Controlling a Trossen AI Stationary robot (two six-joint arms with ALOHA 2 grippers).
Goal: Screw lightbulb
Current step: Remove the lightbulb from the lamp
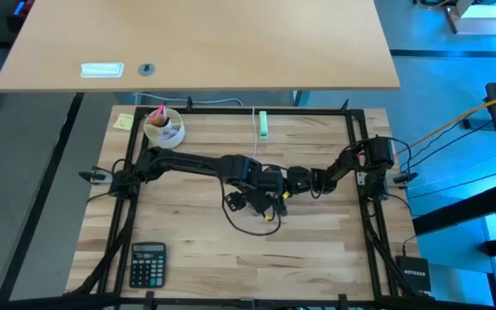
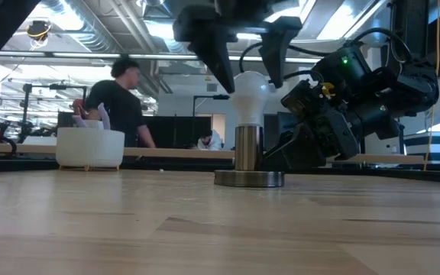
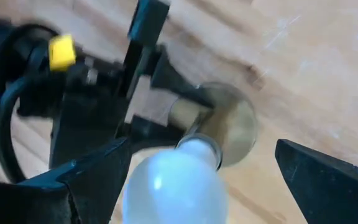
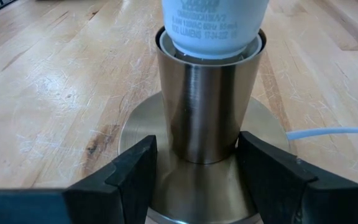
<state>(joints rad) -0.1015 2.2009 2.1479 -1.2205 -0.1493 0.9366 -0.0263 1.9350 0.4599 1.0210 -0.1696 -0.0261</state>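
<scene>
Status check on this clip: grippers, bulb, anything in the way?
Left gripper open, straddling the lightbulb from above. Right gripper shut on the socket barrel. Bulb seated upright in the socket. Nothing in the way.

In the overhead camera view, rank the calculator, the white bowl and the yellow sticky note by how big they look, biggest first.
Going by the high view:
1. white bowl and calculator: these look about alike in area, so I won't rank one above the other.
2. yellow sticky note: clearly the smallest.
All three lie on the same table, so nearness hardly skews this.
</scene>
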